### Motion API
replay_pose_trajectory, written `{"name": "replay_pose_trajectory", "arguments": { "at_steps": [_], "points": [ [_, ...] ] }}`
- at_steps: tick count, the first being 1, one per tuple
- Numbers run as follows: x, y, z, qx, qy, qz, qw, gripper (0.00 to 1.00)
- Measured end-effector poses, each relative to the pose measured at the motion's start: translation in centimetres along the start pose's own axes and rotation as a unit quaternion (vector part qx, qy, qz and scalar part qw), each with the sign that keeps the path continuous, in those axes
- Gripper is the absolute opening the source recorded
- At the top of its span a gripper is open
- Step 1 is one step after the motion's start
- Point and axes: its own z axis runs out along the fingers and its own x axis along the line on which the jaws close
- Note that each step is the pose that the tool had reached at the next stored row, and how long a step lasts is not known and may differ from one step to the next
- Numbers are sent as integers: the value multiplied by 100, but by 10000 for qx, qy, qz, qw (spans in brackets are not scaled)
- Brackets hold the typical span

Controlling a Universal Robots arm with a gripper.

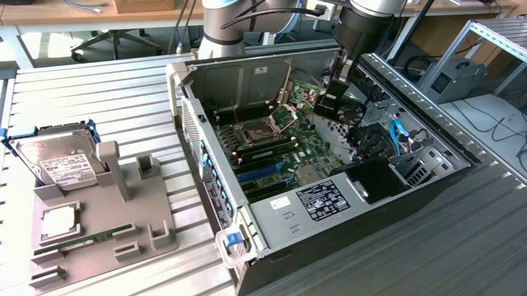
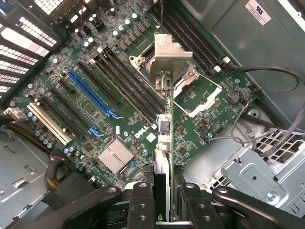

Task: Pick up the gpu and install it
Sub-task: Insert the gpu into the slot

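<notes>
**Progress check: gpu riding in my gripper, not seated yet**

Going across the exterior view from its left: the grey fixture is sitting on the slatted table. It's carrying the hard drive plus a green memory stick, and I'm not touching either of them. Moving right, the computer case is lying open with the motherboard facing up and the blue slots showing bare.

Further toward the exterior view's right, I'm reaching down inside the case. My fingers are pinching the gpu from both sides, open only as wide as the card is thick. So that's a proper grip, not a hover. On the wrist view I'm looking along the card's edge, with its silvery bracket pointing away from me over the board.

I'm calling the pick-up half done, since the card is in my grip and inside the case with me. The install half isn't. As far as I can judge, the card is hanging above the board, and I'm not seeing its edge sitting in any slot. I can't tell which slot it's lining up with either.
</notes>
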Motion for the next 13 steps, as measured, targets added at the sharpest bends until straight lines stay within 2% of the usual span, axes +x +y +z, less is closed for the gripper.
{"name": "replay_pose_trajectory", "arguments": {
  "at_steps": [13],
  "points": [
    [-23, -25, 2, -4, 3, -187, 9998, 27]
  ]
}}
